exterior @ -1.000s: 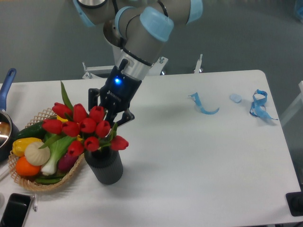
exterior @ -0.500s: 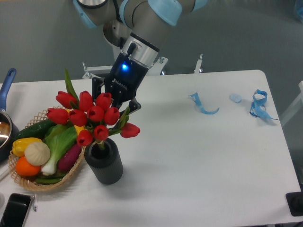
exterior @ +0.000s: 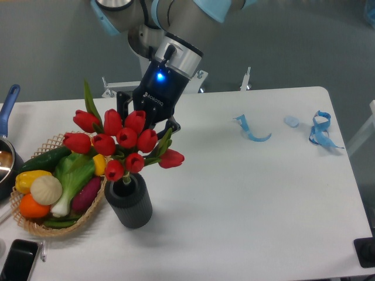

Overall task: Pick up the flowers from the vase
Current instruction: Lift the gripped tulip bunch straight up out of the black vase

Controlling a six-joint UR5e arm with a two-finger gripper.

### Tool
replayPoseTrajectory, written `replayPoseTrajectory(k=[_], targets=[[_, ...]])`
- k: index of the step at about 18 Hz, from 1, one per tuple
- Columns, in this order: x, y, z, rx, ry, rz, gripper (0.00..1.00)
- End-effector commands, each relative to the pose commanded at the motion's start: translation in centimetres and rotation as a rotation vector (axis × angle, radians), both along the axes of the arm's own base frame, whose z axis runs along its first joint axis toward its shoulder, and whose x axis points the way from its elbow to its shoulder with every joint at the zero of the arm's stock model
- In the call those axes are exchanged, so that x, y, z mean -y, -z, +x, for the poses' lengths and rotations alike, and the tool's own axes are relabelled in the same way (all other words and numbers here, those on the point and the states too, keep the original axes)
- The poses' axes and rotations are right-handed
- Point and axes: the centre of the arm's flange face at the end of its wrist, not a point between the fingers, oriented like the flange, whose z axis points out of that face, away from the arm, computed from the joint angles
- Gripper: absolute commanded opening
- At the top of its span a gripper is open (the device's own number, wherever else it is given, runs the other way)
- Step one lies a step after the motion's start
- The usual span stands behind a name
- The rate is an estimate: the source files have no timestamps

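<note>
A bunch of red tulips, the flowers [exterior: 120, 143], hangs above the vase [exterior: 128, 202], a dark grey ribbed pot near the table's front left. The stems still reach down into the vase's round mouth. My gripper [exterior: 145, 126] is behind the blooms, shut on the flowers, its fingertips mostly hidden by the red heads and green leaves. The black gripper body with a blue light sits just above and behind the bunch.
A wicker basket [exterior: 50, 225] of vegetables stands touching the vase's left side. A pan [exterior: 7, 153] is at the left edge and a phone [exterior: 17, 259] at the front left corner. Blue tape scraps [exterior: 252, 130] and a blue ribbon [exterior: 321, 130] lie at the back right.
The gripper has risen and shifted slightly right with the flowers; the blooms now stand higher above the vase mouth, with more stem showing.
</note>
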Motion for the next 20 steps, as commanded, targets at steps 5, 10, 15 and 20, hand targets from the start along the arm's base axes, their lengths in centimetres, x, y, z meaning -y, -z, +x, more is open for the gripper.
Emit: replayPoseTrajectory(k=[5,10,15,20], targets=[[-0.3,-1.0,0.1,0.007,-0.008,0.008,0.27],[-0.6,-2.5,-0.3,0.043,-0.046,0.016,0.26],[-0.9,-3.7,-0.5,0.06,-0.066,0.026,0.26],[-0.7,-5.4,-1.2,0.066,-0.095,0.042,0.25]])
